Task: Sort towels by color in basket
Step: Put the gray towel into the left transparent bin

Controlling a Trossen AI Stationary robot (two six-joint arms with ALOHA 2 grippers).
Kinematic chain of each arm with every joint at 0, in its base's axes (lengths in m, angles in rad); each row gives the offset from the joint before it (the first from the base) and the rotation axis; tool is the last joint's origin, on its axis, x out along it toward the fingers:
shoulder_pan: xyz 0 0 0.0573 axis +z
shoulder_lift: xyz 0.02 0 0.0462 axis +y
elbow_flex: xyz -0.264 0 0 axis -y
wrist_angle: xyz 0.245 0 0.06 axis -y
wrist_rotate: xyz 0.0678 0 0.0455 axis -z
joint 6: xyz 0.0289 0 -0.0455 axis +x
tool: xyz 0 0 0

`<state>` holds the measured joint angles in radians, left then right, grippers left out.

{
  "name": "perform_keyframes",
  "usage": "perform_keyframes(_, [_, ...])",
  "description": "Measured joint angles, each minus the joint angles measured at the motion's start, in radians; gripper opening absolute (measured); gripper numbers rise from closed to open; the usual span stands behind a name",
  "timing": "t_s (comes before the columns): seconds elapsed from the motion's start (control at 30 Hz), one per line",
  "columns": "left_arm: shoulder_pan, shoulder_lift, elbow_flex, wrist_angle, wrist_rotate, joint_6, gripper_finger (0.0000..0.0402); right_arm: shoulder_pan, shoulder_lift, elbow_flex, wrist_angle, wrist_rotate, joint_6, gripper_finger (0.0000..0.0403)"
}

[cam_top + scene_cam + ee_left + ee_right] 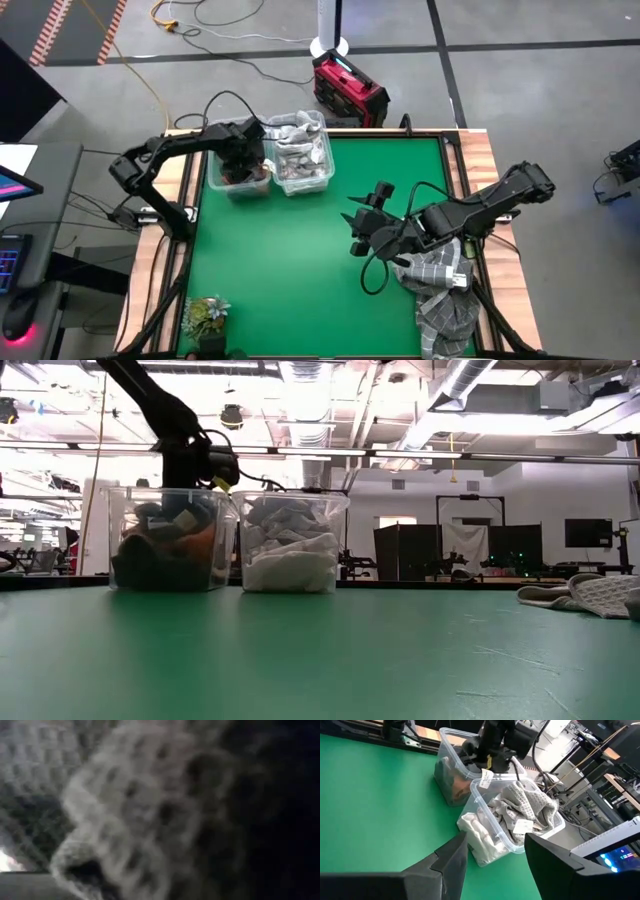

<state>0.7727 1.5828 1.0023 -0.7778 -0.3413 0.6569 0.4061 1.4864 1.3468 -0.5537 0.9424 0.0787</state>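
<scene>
Two clear bins stand touching at the table's (300,250) far edge, so cloth splits by colour: the dark bin (238,172) takes dark grey and rust-orange towels (165,550), the light bin (303,155) white and pale ones (520,815). The left gripper (248,152) is inside the dark bin; its fingers cannot be judged. The right gripper (492,857) hangs open mid-table. One plaid towel (445,290) lies at the right edge.

The two bins (490,827) were clear, glossy plastic, and the towels (522,807) inside were soft waffle-weave cloth. The table (300,260) had a matt, smooth green surface edged with wood. The plaid towel (445,300) looked woven and limp.
</scene>
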Motion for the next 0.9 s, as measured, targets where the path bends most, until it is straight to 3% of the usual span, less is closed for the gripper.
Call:
perform_keyframes(0.17, [-0.002, -0.079, 0.072, -0.098, 0.011, -0.025, 0.0202, -0.003, 0.000, 0.000, 0.000, 0.000, -0.005, 0.0225])
perform_keyframes(0.53, [-0.002, -0.257, 0.100, -0.154, 0.001, -0.033, 0.0206, -0.003, 0.000, 0.000, -0.002, 0.000, -0.008, 0.0225])
perform_keyframes(0.7, [-0.002, -0.259, 0.100, -0.155, 0.141, -0.078, 0.0206, -0.003, 0.000, 0.000, 0.023, 0.000, -0.023, 0.0225])
perform_keyframes(0.9, [-0.012, -0.255, 0.118, -0.188, 0.114, -0.075, 0.0206, -0.003, 0.000, 0.000, 0.023, 0.000, -0.028, 0.0225])
